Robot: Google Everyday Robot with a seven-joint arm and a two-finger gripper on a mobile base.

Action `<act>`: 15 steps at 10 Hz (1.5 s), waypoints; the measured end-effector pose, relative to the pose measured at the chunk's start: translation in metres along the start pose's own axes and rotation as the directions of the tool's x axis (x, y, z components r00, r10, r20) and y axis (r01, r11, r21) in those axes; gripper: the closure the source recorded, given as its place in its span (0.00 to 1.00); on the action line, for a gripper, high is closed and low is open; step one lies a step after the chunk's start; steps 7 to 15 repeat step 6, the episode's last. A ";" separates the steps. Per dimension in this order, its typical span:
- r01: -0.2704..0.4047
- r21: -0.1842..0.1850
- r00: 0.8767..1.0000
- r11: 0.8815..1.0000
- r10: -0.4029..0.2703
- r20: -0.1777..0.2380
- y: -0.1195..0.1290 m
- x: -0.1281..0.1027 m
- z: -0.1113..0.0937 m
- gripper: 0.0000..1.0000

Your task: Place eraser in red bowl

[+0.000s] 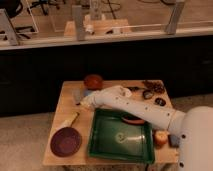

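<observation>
The red bowl (93,81) stands at the back edge of the wooden table (55,150), left of centre. A small grey block, the eraser (77,95), is just in front of the bowl and to its left. My white arm reaches from the lower right across the table. My gripper (85,102) is at the eraser's right side, right up against it. I cannot tell whether it holds the eraser. A bluish patch shows between the gripper and the bowl.
A green tray (100,145) sits at the front centre with a reddish-brown item (133,120) inside. A maroon dish (66,141) is at the front left, with a wooden-handled brush (70,120) behind it. An apple (160,137) and small dark objects (152,87) are on the right.
</observation>
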 end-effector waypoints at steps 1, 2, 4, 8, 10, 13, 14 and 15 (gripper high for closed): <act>0.004 0.016 1.000 1.000 -0.005 0.001 -0.007 -0.003 -0.008 1.00; 0.003 0.039 1.000 0.999 -0.003 0.000 -0.020 -0.007 -0.020 1.00; 0.005 0.086 1.000 0.996 -0.004 -0.012 -0.052 -0.007 -0.033 1.00; 0.009 0.109 1.000 0.994 -0.007 -0.019 -0.068 -0.006 -0.035 1.00; 0.009 0.109 1.000 0.994 -0.007 -0.019 -0.068 -0.006 -0.035 1.00; 0.009 0.109 1.000 0.994 -0.007 -0.019 -0.068 -0.006 -0.035 1.00; 0.009 0.109 1.000 0.994 -0.007 -0.019 -0.068 -0.006 -0.035 1.00; 0.009 0.109 1.000 0.994 -0.007 -0.019 -0.068 -0.006 -0.035 1.00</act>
